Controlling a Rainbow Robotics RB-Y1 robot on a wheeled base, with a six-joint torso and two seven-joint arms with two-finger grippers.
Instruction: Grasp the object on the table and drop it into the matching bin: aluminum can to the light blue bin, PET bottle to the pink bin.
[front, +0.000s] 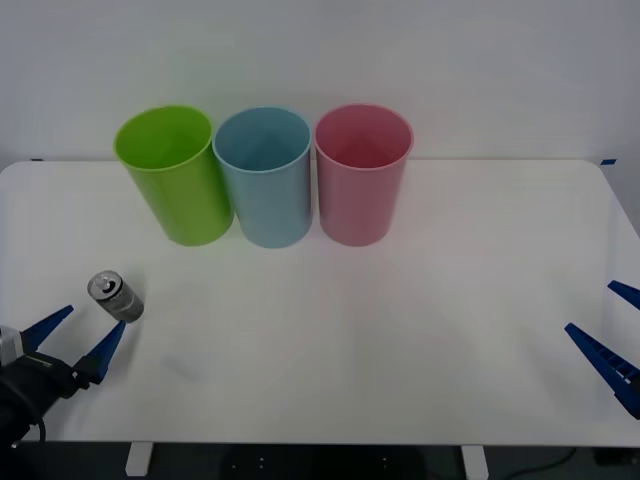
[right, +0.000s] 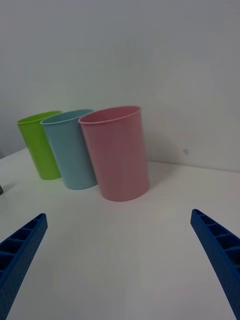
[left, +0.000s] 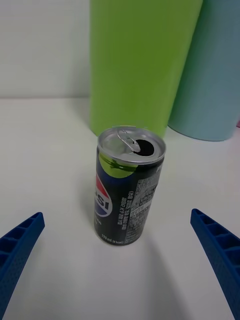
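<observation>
Jaws on the left gripper (front: 72, 335) stand wide apart, holding nothing, low at the table's (front: 420, 330) near left corner, with the aluminum can (front: 116, 296) upright just ahead of its ribbed blue fingers (front: 105, 345) and not touching them. Dark grey and cylindrical, the can has a silver top, opened, with the tab lying by the hole; its side carries a Pepsi logo, a lime-green patch and pale small print I cannot read. Jaws of the right gripper (front: 612, 328) are likewise spread and empty at the near right edge. Farther back, three smooth plastic tapered bins stand close in a row: lime green bin (front: 176, 176), light blue bin (front: 265, 177), pink bin (front: 361, 174).
</observation>
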